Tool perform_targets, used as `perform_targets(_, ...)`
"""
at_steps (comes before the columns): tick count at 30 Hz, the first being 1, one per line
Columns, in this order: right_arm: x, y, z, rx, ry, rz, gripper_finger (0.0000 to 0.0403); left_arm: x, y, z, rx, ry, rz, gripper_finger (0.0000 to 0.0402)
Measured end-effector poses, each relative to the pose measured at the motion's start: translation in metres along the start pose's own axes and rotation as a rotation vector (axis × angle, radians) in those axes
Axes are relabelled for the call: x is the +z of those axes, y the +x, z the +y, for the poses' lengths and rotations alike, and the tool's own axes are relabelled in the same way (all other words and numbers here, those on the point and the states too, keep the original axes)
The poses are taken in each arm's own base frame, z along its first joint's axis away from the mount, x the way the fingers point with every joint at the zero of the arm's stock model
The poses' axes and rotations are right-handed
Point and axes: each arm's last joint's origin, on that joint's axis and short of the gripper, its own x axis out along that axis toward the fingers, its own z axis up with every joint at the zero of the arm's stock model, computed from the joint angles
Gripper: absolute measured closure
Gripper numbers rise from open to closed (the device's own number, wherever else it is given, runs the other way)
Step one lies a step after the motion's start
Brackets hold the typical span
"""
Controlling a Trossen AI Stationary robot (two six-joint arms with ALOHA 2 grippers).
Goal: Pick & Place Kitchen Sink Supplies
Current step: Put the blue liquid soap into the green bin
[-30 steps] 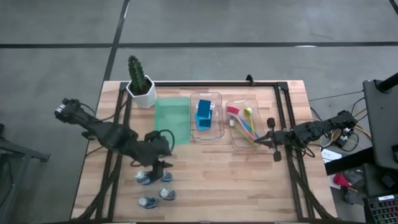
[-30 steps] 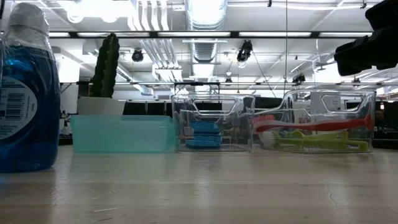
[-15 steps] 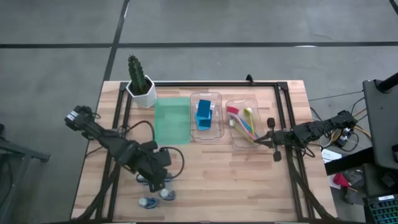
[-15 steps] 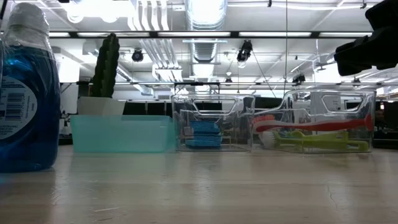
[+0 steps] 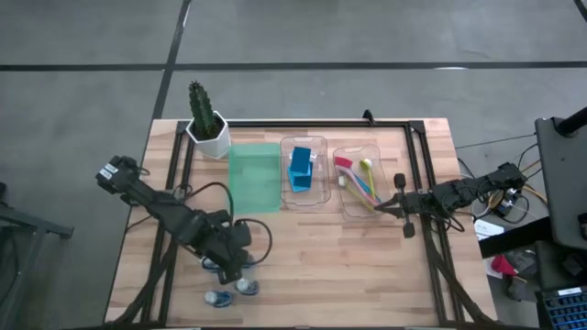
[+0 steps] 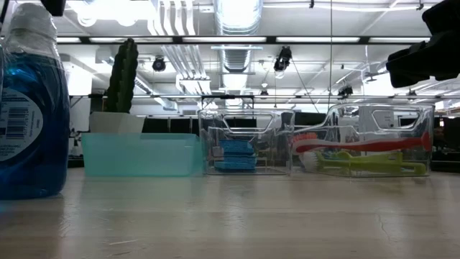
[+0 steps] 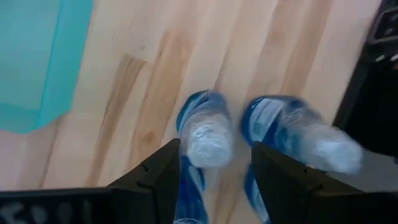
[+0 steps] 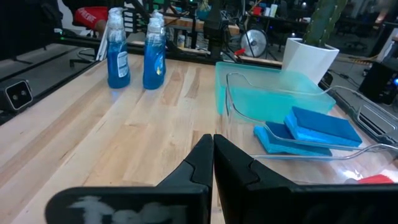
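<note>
Left gripper (image 7: 211, 165), fingers spread, is just above a bottle (image 7: 204, 127) nr table's front edge (not gripping); right gripper (image 8: 212, 163) clenched, empty, by right edge.

You see the right gripper (image 8: 212, 163) at the bottom centre, its fingers pressed together. At upper left two blue bottles (image 8: 135, 52) stand upright, close together. At right, blue sponges (image 8: 308, 130) lie in a clear tray (image 8: 249, 109), with the green tray (image 8: 273, 87) behind it.
</note>
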Motion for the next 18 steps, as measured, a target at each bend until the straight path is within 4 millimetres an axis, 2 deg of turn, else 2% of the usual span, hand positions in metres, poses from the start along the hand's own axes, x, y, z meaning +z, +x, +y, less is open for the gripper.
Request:
perform_targets(6,0.000,0.000,0.000,0.000,0.001,0.000,0.0394,-0.005,0.014,0.003,0.030,-0.004,0.034,0.0213)
perform_targets(18,0.000,0.000,0.000,0.000,0.000,0.000,0.0394,-0.005,0.027,0.000,-0.015,-0.009,0.009,0.0213)
